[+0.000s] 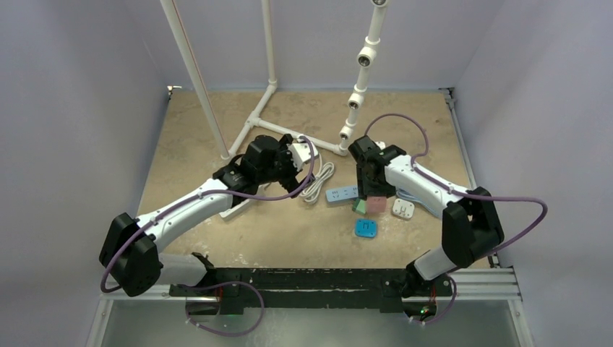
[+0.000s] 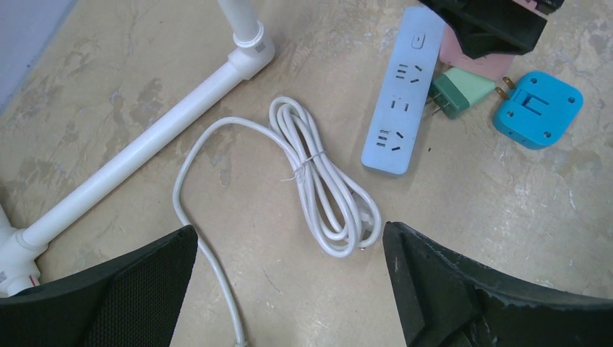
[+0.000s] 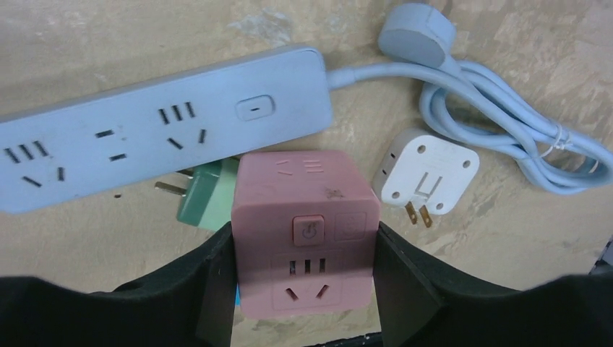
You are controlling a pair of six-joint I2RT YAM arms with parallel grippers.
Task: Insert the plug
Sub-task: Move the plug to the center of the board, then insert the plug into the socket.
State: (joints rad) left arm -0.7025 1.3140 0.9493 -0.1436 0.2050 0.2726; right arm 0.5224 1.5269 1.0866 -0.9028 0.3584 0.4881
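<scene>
- Pink cube [image 3: 307, 231] is clamped in the right gripper [image 3: 303, 285], mid-frame, just below the blue strip [image 3: 159, 130].
- It is flanked by green plug [image 3: 209, 199] and white adapter [image 3: 428, 170].
- Left gripper [image 2: 289, 238] is spread wide over coiled cable [image 2: 322, 184].

The tan table [image 2: 506, 217] carries a power strip [image 2: 401, 94], white cable [image 2: 318, 181], green plug [image 2: 463, 90], blue adapter [image 2: 538, 108].

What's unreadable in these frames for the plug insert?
Right wrist: pink cube in right tool hides its own underside and most of green plug.
Left wrist: white cable runs off the bottom edge.
Top: power strip slots too small; right arm covers part of the cube.
</scene>
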